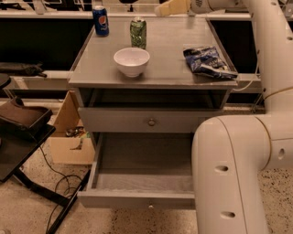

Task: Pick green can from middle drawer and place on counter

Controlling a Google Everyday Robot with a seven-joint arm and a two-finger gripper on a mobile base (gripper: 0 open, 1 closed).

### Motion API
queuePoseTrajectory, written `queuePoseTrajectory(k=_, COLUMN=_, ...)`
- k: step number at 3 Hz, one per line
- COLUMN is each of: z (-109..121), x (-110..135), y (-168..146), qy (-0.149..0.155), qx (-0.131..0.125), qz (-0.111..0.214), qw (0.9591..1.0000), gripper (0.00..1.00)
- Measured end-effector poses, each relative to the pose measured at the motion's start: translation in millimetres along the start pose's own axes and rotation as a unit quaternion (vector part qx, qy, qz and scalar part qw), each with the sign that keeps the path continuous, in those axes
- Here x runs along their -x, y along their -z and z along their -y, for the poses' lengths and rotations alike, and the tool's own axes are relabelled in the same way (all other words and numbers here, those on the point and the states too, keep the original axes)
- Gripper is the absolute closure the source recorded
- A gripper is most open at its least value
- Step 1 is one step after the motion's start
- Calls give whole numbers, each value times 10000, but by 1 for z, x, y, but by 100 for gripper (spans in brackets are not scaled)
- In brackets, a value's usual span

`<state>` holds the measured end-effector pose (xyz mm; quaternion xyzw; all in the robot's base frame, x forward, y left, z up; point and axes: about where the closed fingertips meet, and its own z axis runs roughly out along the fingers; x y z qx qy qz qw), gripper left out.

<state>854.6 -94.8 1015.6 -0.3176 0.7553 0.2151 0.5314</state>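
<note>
On the counter (169,68) our green can (138,33) stands, seemingly delivered; the gripper (171,7) hangs apart beyond it, its grip we cannot tell.

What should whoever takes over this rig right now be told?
Gripper: raised over the far edge of the counter, to the right of the green can, not touching it.
Green can: upright on the counter, behind the white bowl.
Middle drawer: open, floor bare.
Done: can is out and placed.
Left: apparently nothing for the can; drawer stands open.
</note>
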Motion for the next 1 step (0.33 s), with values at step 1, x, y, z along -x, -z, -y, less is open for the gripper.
queuePoseTrajectory(k=1, z=-2, x=-7, y=44, qy=206, qx=24, qz=-367, qw=9991, gripper=0)
